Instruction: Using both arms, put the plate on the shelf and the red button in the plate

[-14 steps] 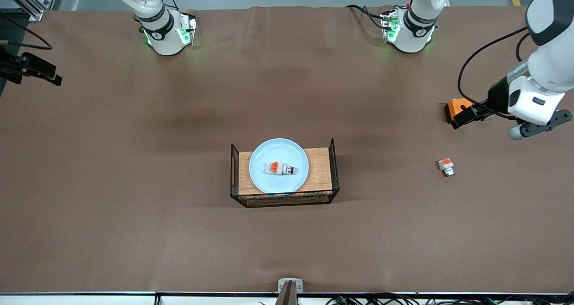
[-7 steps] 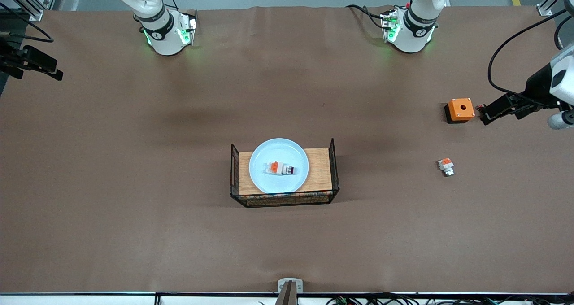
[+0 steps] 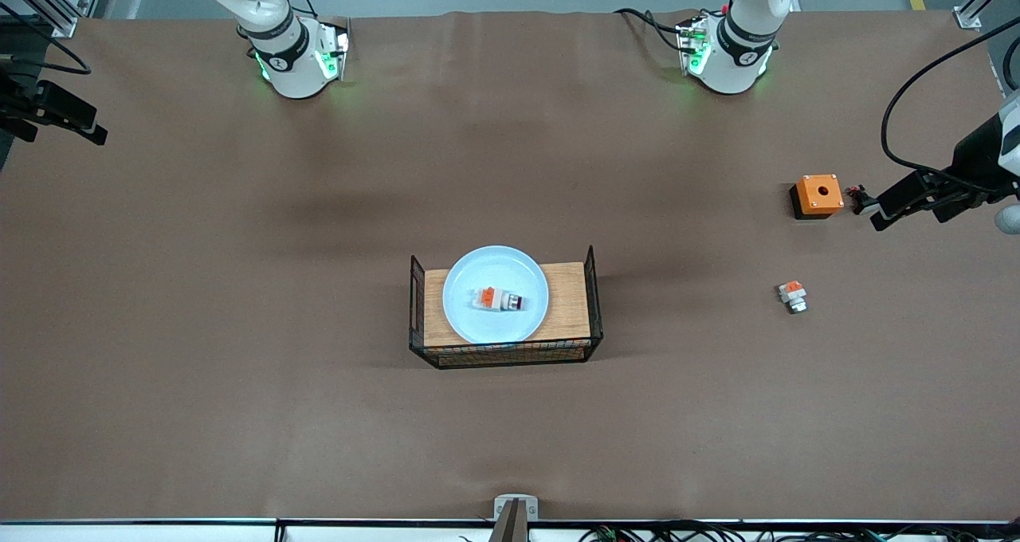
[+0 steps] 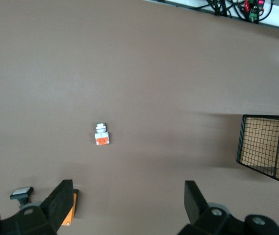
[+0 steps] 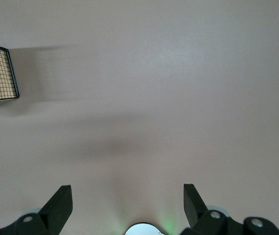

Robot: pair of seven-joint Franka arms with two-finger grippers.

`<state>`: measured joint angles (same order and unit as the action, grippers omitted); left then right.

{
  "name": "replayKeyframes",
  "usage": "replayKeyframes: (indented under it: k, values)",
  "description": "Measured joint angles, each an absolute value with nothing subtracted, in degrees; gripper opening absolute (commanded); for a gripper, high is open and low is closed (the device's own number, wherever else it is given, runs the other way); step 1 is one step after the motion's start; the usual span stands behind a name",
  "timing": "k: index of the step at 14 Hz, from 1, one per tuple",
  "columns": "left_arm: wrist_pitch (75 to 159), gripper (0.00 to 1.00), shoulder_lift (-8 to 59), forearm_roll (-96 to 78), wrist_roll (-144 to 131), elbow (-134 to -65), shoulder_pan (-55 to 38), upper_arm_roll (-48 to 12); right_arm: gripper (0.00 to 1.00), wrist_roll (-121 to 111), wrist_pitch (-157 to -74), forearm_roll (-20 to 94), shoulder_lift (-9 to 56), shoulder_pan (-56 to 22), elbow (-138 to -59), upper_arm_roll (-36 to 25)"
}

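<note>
Left gripper (image 3: 876,211) pulled back past orange box (image 3: 817,196), fingers apart, empty; right gripper (image 5: 128,208) fingers apart. Red button (image 3: 499,299) on plate (image 3: 478,271); task seemingly done.

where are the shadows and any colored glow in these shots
Front view: green glow from the arm bases on the table, soft shadow bands above the basket. Right wrist view: the basket's long shadow, green glow between the open right hand fingers. Left wrist view: shadow beside the basket, evenly lit around the open left hand.
</note>
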<state>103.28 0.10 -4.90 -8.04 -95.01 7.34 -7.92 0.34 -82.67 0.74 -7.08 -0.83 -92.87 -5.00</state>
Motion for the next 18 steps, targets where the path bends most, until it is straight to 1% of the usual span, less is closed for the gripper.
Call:
replayKeyframes:
  k: [2,4,6,18]
  values:
    - [103.3,0.99,1.0,-3.9,-7.9,-93.9,5.3,-7.3,1.0,1.5,-83.2,0.8,-7.9,-0.9,-93.8,-5.1]
    - [103.3,0.99,2.0,-2.3,-8.1,-92.9,0.5,-3.8,1.0,3.0,-83.4,0.8,-8.2,-1.4,-94.2,-5.1]
    - [103.4,0.99,2.5,-1.9,-8.0,-92.4,-1.7,-1.6,1.0,3.3,-83.6,0.8,-8.3,-1.6,-94.3,-5.1]
    - [103.3,1.0,1.6,-1.7,-7.9,-91.2,-0.4,-1.4,1.0,3.3,-83.7,0.8,-8.3,-1.2,-94.8,-6.2]
